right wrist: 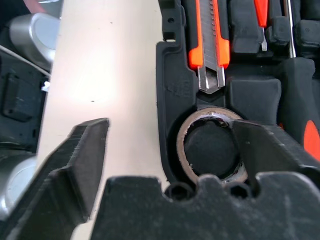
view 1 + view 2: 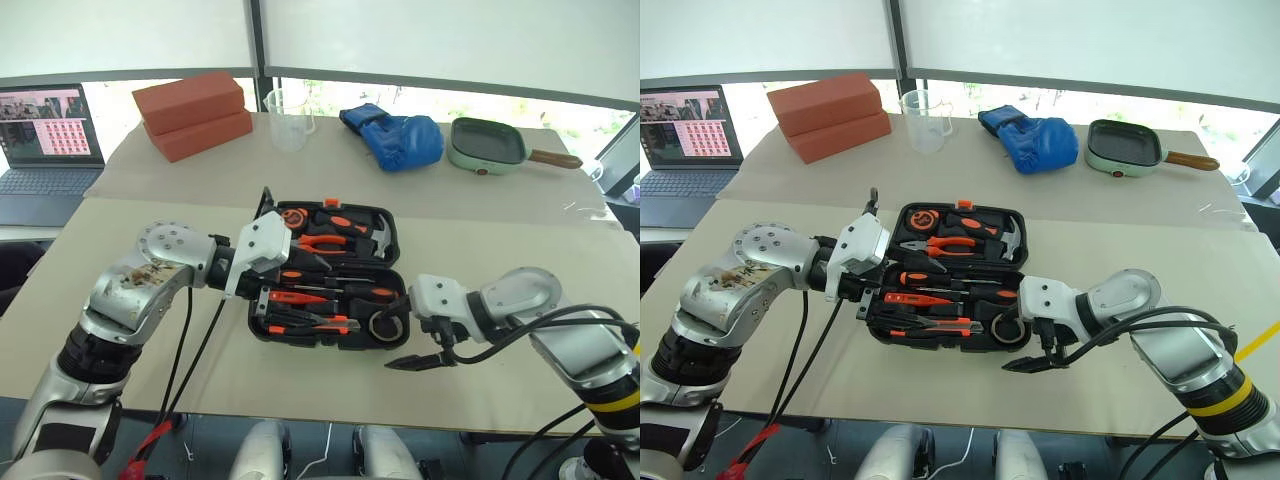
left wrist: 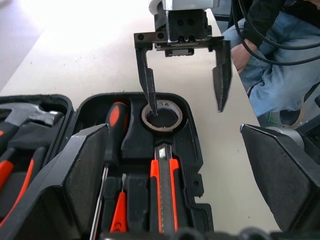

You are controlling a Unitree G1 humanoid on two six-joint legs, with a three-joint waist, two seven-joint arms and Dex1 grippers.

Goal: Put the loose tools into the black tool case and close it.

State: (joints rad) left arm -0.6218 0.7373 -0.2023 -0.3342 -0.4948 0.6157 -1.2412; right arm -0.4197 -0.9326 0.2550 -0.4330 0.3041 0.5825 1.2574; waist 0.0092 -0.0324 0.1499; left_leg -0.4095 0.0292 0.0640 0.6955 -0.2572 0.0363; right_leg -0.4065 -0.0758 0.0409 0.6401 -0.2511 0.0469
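The tool case (image 2: 330, 275) lay open on the table (image 2: 100, 250), the tape roll (image 2: 387, 324) in its near right corner

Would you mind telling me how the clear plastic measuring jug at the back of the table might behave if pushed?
The clear plastic measuring jug looks thin-walled and empty, so probably light. Standing upright and fairly tall, it may tip rather than slide.

The tool case (image 2: 262, 325) is black all through, its screwdrivers (image 2: 340, 289) and utility knife (image 3: 164, 192) striped orange and black, the tape roll (image 3: 161, 116) a pale ring round a dark core. On the beige counter (image 2: 480, 210) sit brick-red blocks (image 2: 192, 113), a bright blue glove (image 2: 395, 135) and a mint-green pan (image 2: 487, 146) with a brown handle. Both arms are silver with white wrists and black fingers (image 3: 147, 80)
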